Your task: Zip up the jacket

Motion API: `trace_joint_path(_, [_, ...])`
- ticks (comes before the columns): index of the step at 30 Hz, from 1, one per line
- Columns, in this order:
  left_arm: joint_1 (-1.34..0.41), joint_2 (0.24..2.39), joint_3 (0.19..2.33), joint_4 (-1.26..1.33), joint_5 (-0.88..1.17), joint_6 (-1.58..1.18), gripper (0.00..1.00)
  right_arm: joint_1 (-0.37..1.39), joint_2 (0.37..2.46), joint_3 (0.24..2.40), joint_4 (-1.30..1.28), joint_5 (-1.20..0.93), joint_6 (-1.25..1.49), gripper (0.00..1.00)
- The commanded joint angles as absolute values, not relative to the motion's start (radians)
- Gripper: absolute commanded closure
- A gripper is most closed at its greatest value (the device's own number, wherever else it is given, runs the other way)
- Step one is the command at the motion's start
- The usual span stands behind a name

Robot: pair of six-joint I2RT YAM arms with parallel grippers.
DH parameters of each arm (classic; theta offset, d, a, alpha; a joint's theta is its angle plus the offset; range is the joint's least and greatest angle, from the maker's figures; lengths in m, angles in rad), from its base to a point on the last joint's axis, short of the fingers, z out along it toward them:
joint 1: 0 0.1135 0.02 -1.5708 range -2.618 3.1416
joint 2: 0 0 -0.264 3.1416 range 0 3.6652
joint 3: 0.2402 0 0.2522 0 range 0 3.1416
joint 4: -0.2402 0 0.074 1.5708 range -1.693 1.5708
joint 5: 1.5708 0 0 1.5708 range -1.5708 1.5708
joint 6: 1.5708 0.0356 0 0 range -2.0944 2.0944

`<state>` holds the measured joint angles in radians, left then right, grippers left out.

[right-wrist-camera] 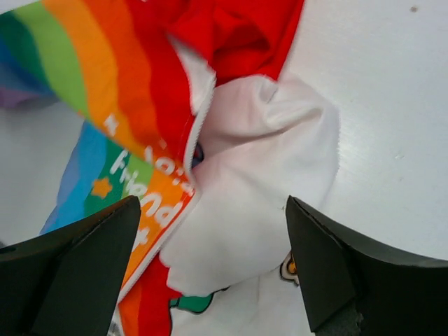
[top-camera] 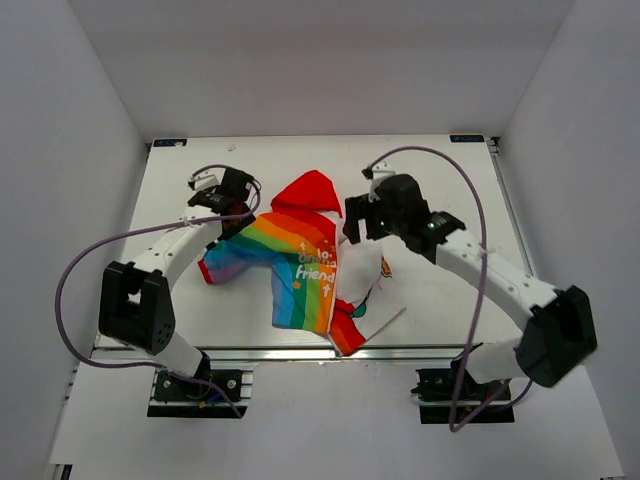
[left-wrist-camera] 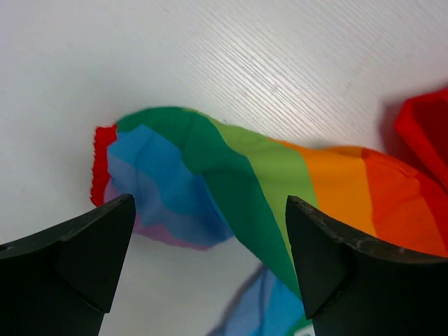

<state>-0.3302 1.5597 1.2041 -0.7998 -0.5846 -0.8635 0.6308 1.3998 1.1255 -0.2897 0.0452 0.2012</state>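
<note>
Top view: jacket (top-camera: 305,265) crumpled mid-table (top-camera: 450,290), lying between the two claws. Left claw (top-camera: 238,218) hangs over the rainbow sleeve (top-camera: 235,258). Right claw (top-camera: 358,232) hangs over the white front (top-camera: 365,270). Red hood (top-camera: 310,192) sits between the claws.

Left wrist: claw spread wide, nothing held. Sleeve runs below and between the fingers; red cuff (left-wrist-camera: 103,161) just ahead of the finger at view left.

Right wrist: claw spread wide, empty. White front lies between the fingers, lettered rainbow panel (right-wrist-camera: 147,189) by the finger at view left, hood ahead.
</note>
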Motion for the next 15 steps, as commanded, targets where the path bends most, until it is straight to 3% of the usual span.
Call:
trace_joint_path(1, [-0.328,1.444,1.177,-0.803,-0.387,-0.842,0.02,0.695,1.306,0.961,-0.337,0.019,0.256,0.11])
trace_joint_path(4, [-0.359,1.327,0.997,-0.628,-0.109,-0.778,0.02,0.761,1.256,0.803,-0.325,-0.058,0.335,0.11])
trace_joint_path(9, [-0.56,1.238,0.761,-0.36,0.087,-0.773,0.02,0.851,1.256,0.632,-0.184,-0.164,0.417,0.11])
trace_joint_path(15, [-0.634,1.316,0.643,-0.129,0.298,-0.776,0.02,0.851,1.377,0.646,-0.158,-0.023,0.503,0.11])
